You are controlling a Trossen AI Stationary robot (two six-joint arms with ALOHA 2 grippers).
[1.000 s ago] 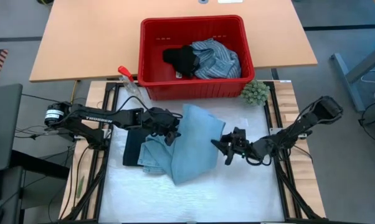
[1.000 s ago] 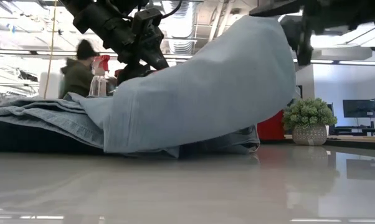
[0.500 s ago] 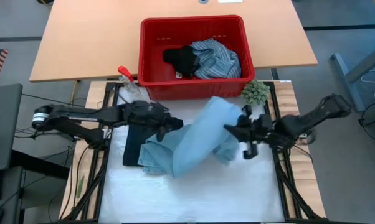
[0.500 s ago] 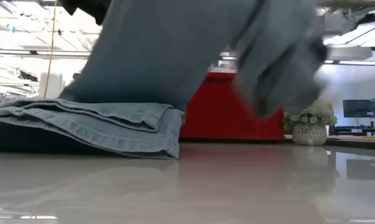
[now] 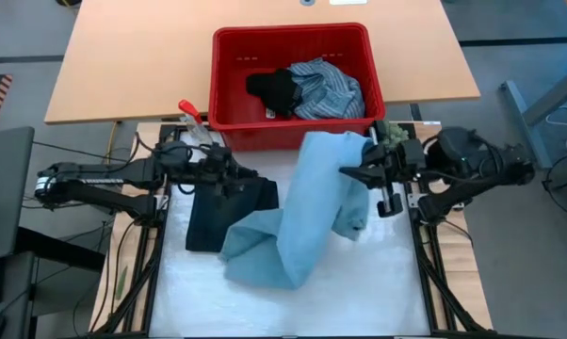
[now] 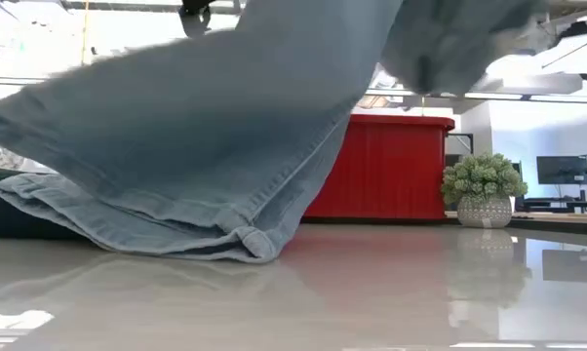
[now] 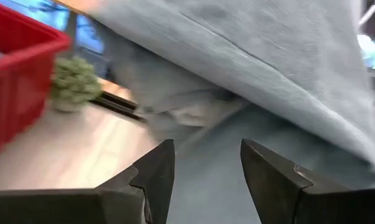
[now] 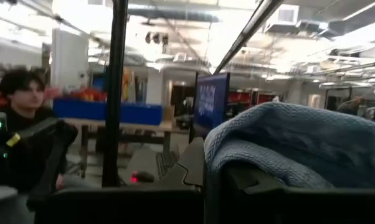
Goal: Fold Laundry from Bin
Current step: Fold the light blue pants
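Lifting the jeans (image 5: 307, 212) high near the desk's right edge, the right gripper (image 5: 382, 179) pinches them shut to spread them; the left gripper (image 7: 203, 165) waits open by the dark navy piece (image 5: 208, 221).

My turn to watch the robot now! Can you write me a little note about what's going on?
Right pincer: shut on the jeans, lifting one end near the red bin.
Left pincer: open, holding nothing, over the dark navy piece.
The jeans' other end trails on the table.
The striped shirt and black piece are in the bin.
Done: jeans and navy piece are out.
Left: fold the jeans, then the rest.
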